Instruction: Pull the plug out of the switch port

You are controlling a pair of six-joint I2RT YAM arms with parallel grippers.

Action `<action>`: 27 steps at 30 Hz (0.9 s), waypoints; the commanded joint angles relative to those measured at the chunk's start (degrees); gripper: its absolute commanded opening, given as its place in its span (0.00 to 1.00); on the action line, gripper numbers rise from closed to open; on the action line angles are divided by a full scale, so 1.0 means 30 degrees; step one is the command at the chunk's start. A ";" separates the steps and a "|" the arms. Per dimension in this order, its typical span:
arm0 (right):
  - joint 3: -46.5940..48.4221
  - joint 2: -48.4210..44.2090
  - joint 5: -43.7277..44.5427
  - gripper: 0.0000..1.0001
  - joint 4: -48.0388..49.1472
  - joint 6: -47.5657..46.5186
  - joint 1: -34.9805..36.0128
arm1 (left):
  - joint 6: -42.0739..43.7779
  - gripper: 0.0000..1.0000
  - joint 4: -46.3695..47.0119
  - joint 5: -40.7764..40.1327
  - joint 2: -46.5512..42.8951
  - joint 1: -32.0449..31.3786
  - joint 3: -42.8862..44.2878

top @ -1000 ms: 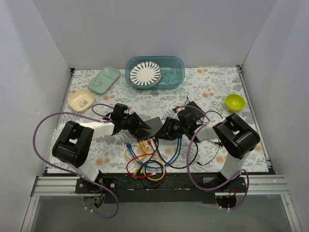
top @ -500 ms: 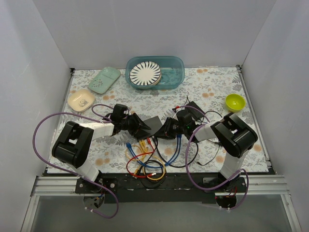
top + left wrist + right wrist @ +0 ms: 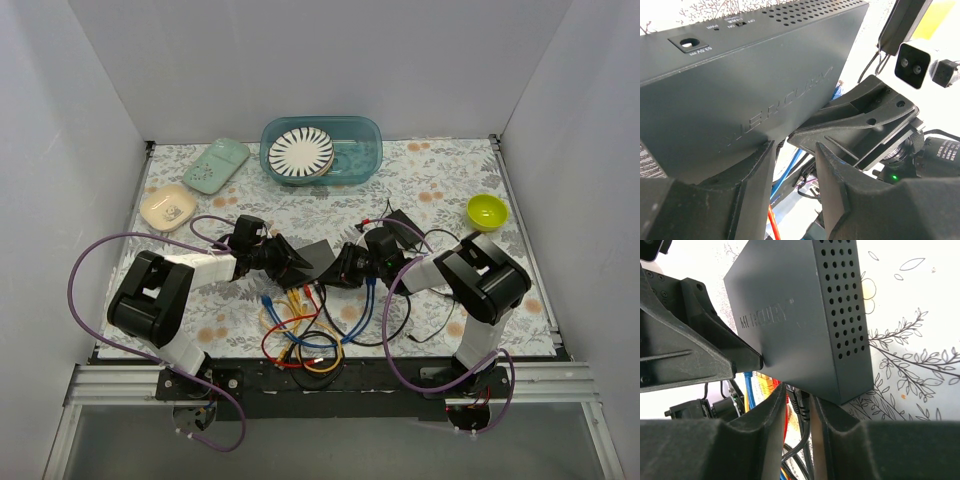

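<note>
Dark grey and boxy, the switch (image 3: 318, 258) sat tipped up between my two pincers, its perforated side toward the right one. The right pincer (image 3: 799, 392) had its fingers drawn almost together on a black plug (image 3: 801, 407) that ran up into the switch just ahead of its fingertips, so I judged it clamped on that plug. The left pincer (image 3: 792, 150) came in from the opposite side, with the lettered face of the switch just beyond one finger. A gap showed between its fingers, with blue and red cables (image 3: 790, 167) beyond, and I could not tell whether it gripped the box or only braced it. I read this as the grasp made and the pull not yet done, because the plug looked seated in its port. The next move, to my mind, called for the right pincer to draw straight back from the box while the left held it firm. A slanted tug might drag the switch along.
</note>
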 commanded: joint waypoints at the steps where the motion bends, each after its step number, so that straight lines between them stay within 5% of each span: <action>1: 0.0112 0.1071 0.1412 0.28 -0.1531 -0.1012 0.0239 | 0.0452 0.38 -0.0909 -0.0431 -0.0281 0.0058 -0.0403; 11: -0.0062 0.1044 0.0945 0.01 -0.1530 -0.1450 0.0240 | 0.0015 0.38 -0.0675 0.0562 -0.0311 0.0029 -0.0374; 27: -0.0882 -0.0537 -0.0228 0.01 -0.5221 -0.5522 0.0327 | -0.0515 0.38 0.0351 0.0509 0.2267 -0.0792 0.0153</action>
